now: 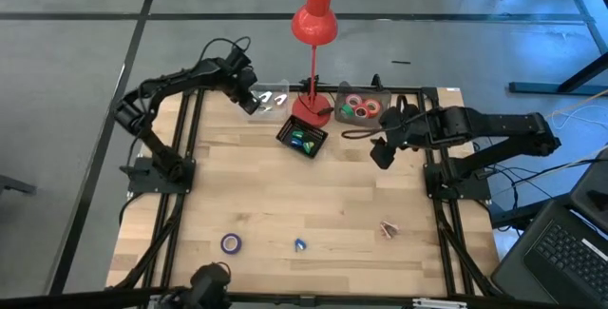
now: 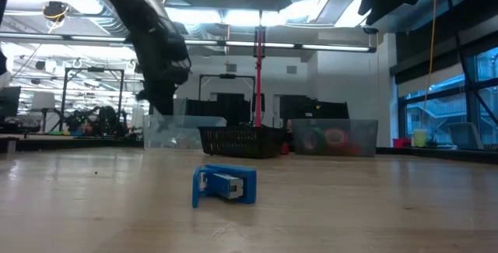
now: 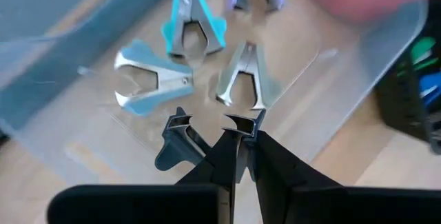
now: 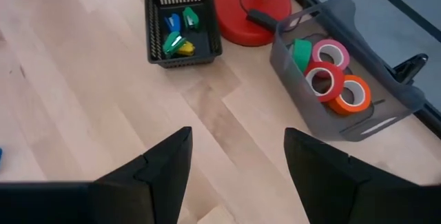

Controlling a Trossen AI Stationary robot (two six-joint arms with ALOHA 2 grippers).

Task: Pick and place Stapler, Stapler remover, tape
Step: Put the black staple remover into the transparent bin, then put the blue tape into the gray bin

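The left gripper (image 3: 238, 131) hangs over the clear plastic tray (image 1: 271, 100) at the table's far edge, fingers pressed together on a grey-blue staple remover (image 3: 180, 141); four more metal-jawed removers (image 3: 148, 79) lie inside; right of it, the black mesh basket (image 1: 302, 139) holds small green and blue staplers (image 4: 178, 34); next, the red desk lamp (image 1: 314, 24); then the grey bin (image 4: 386, 100) of tape rolls (image 4: 331, 79); the right gripper (image 4: 238, 162) hovers beside it, fingers spread, empty.

Table centre (image 1: 313, 195) open; red lamp (image 1: 313, 57), black basket (image 1: 303, 139), bins crowd far edge.
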